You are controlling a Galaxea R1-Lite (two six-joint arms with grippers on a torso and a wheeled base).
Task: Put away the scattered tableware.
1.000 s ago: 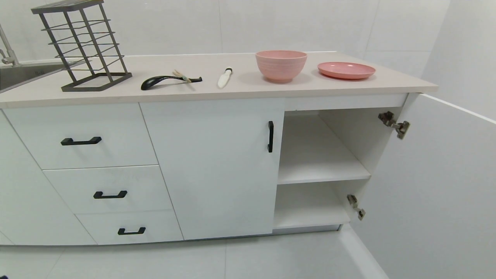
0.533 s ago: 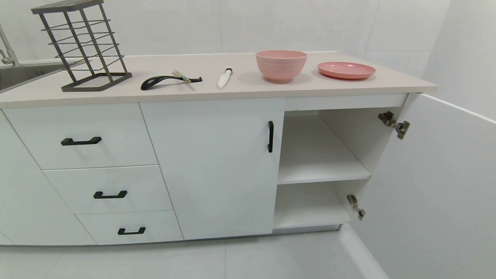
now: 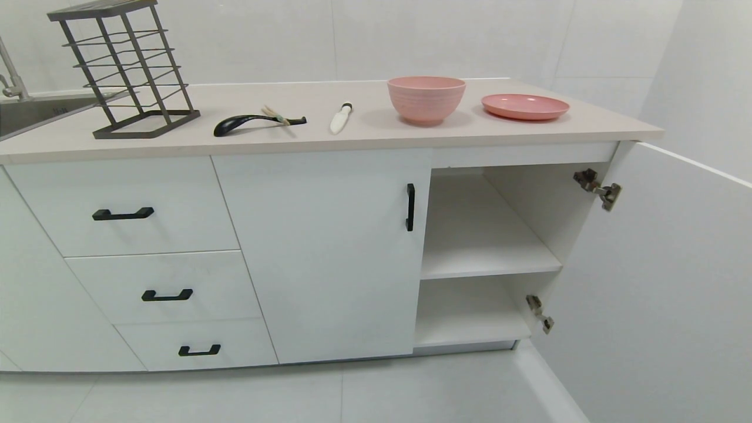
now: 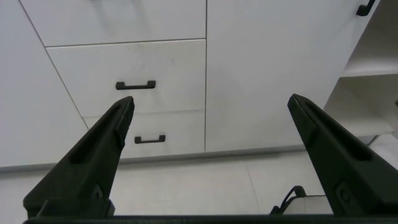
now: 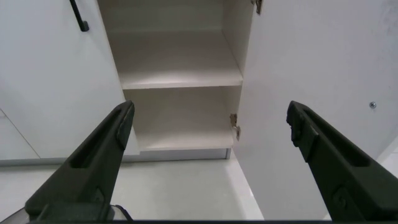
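Nothing is put away yet. The left gripper [image 4: 211, 102] and right gripper [image 5: 209, 109] both gape wide and hold nothing. The open cupboard [image 5: 180, 74] lies just ahead of the right gripper. The bowl [image 3: 426, 98], plate [image 3: 524, 106], black spoon [image 3: 247, 123], white knife [image 3: 341, 117] and what may be chopsticks [image 3: 275, 115] sit on the counter [image 3: 176, 144], apparently well above both grippers.

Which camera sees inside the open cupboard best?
The right wrist view: it looks straight into the open cupboard, both levels but for the top of the upper one, framed by the open right gripper. The head view sees it slanted from above, under the countertop. The left wrist view catches a shelf edge beside the closed door.
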